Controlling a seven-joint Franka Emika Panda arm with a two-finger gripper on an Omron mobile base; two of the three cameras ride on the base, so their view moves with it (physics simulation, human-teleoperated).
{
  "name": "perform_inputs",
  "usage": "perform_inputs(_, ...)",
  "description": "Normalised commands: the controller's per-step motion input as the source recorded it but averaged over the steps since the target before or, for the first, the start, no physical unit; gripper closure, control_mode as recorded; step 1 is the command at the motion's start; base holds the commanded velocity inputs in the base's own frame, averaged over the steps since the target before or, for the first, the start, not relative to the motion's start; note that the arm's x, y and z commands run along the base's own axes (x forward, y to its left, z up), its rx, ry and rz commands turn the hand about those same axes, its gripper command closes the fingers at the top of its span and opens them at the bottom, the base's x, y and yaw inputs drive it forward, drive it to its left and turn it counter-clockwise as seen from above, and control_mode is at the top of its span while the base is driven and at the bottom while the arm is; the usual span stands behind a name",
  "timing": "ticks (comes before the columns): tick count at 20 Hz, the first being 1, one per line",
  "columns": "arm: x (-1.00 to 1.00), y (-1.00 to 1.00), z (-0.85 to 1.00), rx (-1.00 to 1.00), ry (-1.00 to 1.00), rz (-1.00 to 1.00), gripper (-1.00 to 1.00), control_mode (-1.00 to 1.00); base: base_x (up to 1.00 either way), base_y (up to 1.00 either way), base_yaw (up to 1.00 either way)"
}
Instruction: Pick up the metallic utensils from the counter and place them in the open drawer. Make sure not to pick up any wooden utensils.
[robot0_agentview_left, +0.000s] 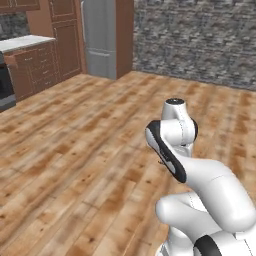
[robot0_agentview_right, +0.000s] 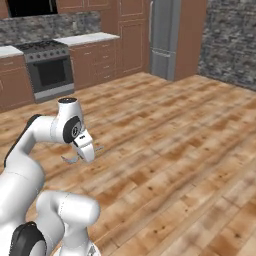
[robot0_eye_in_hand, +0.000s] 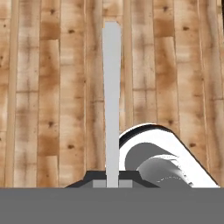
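My gripper (robot0_eye_in_hand: 112, 183) is shut on a thin silver-grey metallic utensil (robot0_eye_in_hand: 112, 87), a flat strip that runs straight away from the fingertips over the wooden floor. From the right base view the gripper (robot0_agentview_right: 84, 152) hangs low at the arm's folded wrist, pointing down, with the utensil (robot0_agentview_right: 69, 159) sticking out to both sides of it. A white counter (robot0_agentview_right: 85, 37) runs along the far wall, well away from the arm, and its end (robot0_agentview_left: 25, 42) sits at the upper left. The drawer and the wooden utensils are out of view.
Wide wooden floor (robot0_agentview_right: 175, 150) lies all around the arm. A black stove (robot0_agentview_right: 50, 70) stands among brown cabinets (robot0_agentview_right: 102, 60) at the back. A grey fridge (robot0_agentview_left: 100, 37) stands beside a stone wall (robot0_agentview_left: 200, 35).
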Motion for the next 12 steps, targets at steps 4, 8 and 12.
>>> perform_inputs(4,0.0,0.0,0.0,0.0,0.0,0.0,1.0,1.0,1.0,-0.23,0.38)
perform_inputs(8,0.0,0.0,0.0,0.0,0.0,0.0,1.0,1.0,1.0,-0.02,0.27)
perform_inputs(12,0.0,0.0,0.0,0.0,0.0,0.0,1.0,1.0,1.0,0.08,0.16)
